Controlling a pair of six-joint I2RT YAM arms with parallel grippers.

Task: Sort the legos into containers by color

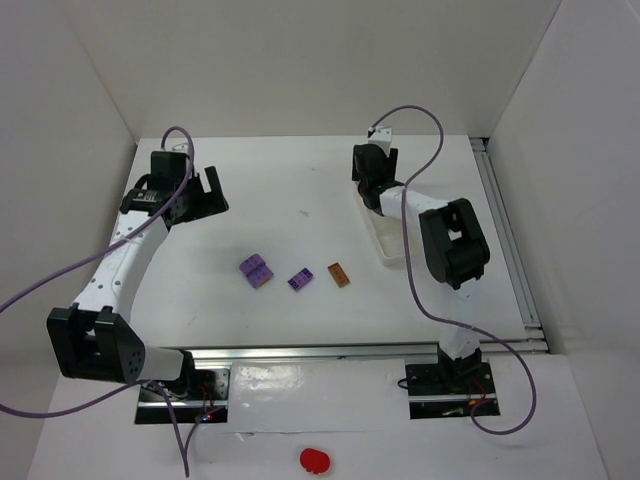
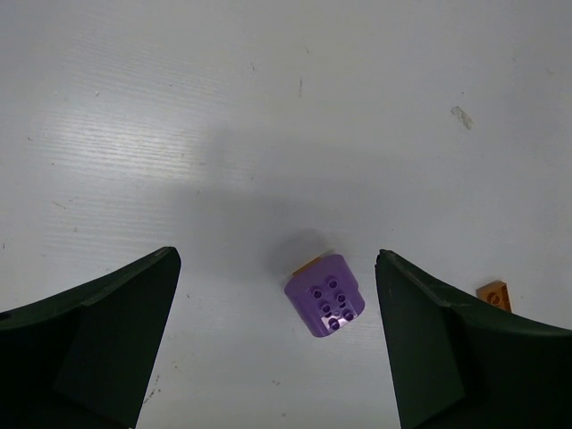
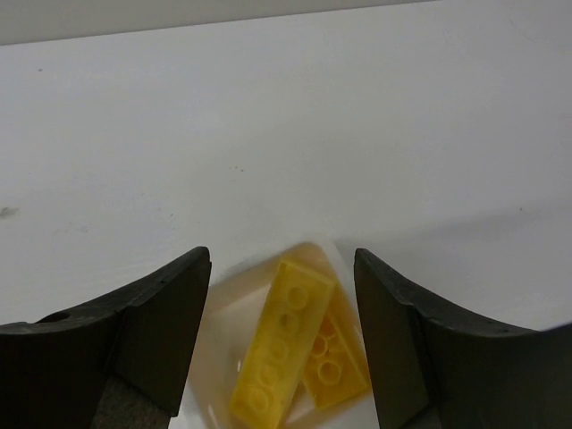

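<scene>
Two yellow legos (image 3: 286, 344) lie overlapping in the end compartment of the white tray (image 3: 219, 308); my right gripper (image 3: 282, 259) hangs open just above them, empty. In the top view this gripper (image 1: 372, 190) is over the tray's (image 1: 388, 245) far end. A bigger purple lego (image 1: 256, 270), a smaller purple lego (image 1: 300, 280) and an orange-brown lego (image 1: 339, 274) lie on the table mid-front. My left gripper (image 1: 205, 192) is open and empty, far left and back. Its wrist view shows a purple lego (image 2: 326, 299) between the open fingers (image 2: 277, 255), and the orange-brown lego (image 2: 494, 293).
White walls enclose the table on the left, back and right. An aluminium rail (image 1: 350, 352) runs along the front edge by the arm bases. A red object (image 1: 314, 459) lies below the rail. Purple cables loop from both arms.
</scene>
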